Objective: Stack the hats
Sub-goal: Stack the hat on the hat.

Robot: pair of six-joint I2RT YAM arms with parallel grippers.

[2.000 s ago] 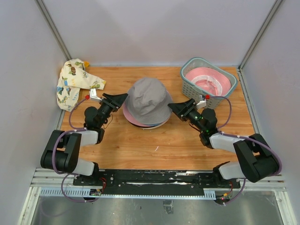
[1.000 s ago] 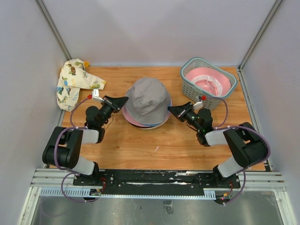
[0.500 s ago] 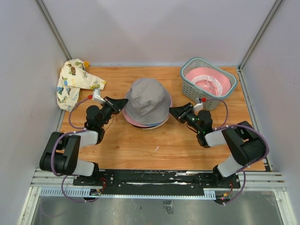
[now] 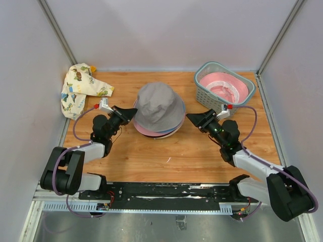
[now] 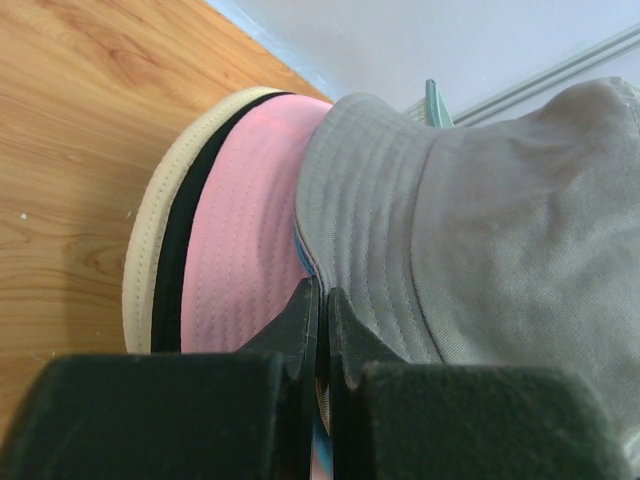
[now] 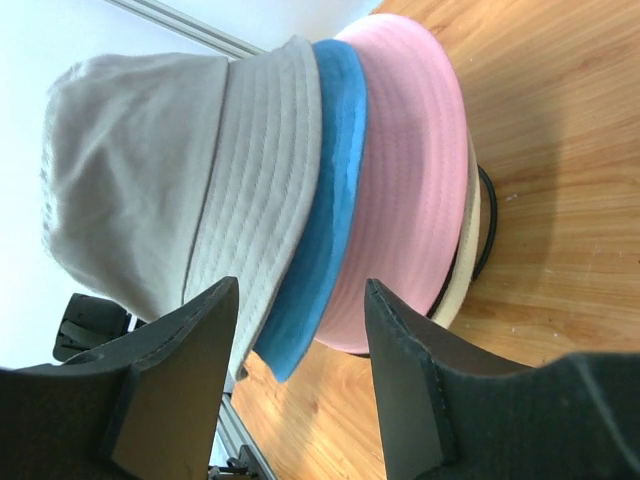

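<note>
- Stack of hats (image 4: pixel 159 115) sits at the centre of the wooden table (image 4: pixel 151 156), between the two grippers.
- Top of the stack: grey hat (image 4: pixel 159 105), with a round, softly creased crown, a floppy brim and rows of stitching around the brim.
- Under it is the blue hat (image 6: pixel 335 150). Only its brim shows, as a band below the grey one.
- Next down is the pink hat (image 6: pixel 410 150). Its brim is wider and stitched, and sticks out past the blue.
- Lowest are the cream hat (image 5: pixel 150 250) and the black hat (image 5: pixel 185 250), seen only as thin edges. I cannot tell which of the two lies on the wood.
- Left gripper (image 4: pixel 132 112) is at the left edge of the stack.
  - Its jaws are together.
  - In the left wrist view the tips sit at the seam where the grey brim meets the pink.
  - I cannot tell whether any fabric is pinched.
- Right gripper (image 4: pixel 194 118) is just to the right of the stack and not touching it.
  - Its jaws stand apart.
  - In the right wrist view the fingers (image 6: pixel 175 380) frame the blue and pink brims.
- Basket (image 4: pixel 204 97) at upper right holds a second pink hat (image 4: pixel 222 89), lying opening-up.
- A printed cream fabric piece (image 4: pixel 75 93) lies crumpled at upper left, against the wall.
</note>
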